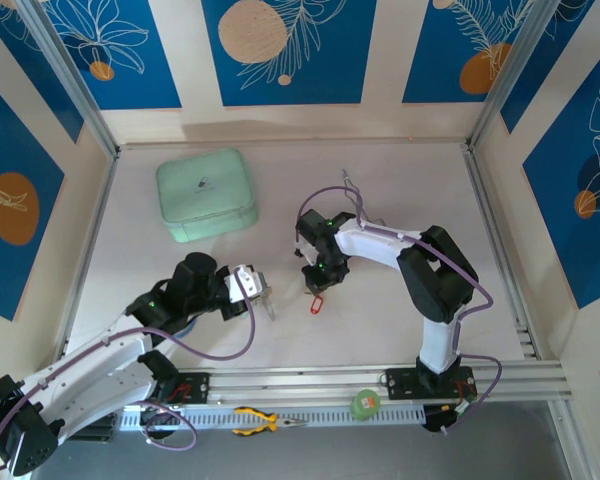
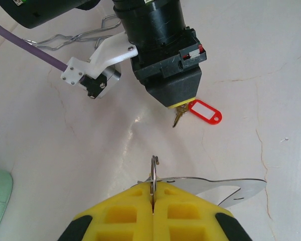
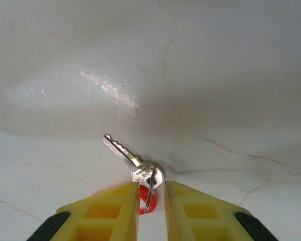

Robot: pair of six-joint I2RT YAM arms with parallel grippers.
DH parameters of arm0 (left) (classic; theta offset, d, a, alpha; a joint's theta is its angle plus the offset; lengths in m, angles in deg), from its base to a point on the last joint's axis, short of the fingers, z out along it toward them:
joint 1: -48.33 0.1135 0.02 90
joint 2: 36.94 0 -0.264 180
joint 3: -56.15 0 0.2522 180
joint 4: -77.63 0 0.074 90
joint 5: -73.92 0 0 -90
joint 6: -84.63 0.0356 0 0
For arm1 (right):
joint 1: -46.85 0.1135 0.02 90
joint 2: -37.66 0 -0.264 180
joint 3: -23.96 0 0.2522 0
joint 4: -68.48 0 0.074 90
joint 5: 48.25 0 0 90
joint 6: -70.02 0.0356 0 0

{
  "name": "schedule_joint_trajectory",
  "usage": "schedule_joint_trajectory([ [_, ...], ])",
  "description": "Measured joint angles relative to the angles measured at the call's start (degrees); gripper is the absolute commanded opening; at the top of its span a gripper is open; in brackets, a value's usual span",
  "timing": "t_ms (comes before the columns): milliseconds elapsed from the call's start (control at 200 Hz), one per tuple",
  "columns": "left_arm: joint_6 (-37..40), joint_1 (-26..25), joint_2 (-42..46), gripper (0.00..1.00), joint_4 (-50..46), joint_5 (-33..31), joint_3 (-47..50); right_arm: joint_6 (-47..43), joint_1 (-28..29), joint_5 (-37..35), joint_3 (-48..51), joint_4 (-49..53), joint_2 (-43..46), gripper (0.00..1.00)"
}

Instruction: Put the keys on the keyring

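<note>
one key (image 3: 121, 150) with one red tag (image 2: 205, 111), one keyring (image 2: 154, 173), one mint green case (image 1: 206, 194), one pair of yellow-handled pliers (image 1: 263, 421), one green tape roll (image 1: 365, 403), two hands.

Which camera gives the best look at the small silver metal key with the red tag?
Right wrist: the small silver key lies close, teeth visible. Left wrist shows it lying under the right hand, beside its red tag. From above, mostly the tag.

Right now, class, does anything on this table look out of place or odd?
Nothing looks spilled or broken. The yellow-handled pliers lie off the work surface, on the rail by the arm bases, beside a green tape roll.
</note>
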Motion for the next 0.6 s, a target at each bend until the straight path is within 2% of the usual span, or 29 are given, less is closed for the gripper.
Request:
schedule_joint_trajectory([
  [380, 0.02, 0.00, 0.02, 0.00, 0.00, 0.00, 0.00, -0.22, 0.00, 0.00, -0.22, 0.87, -1.84, 0.19],
  [600, 0.02, 0.00, 0.02, 0.00, 0.00, 0.00, 0.00, -0.83, 0.00, 0.00, -0.35, 1.09, -1.84, 0.06],
])
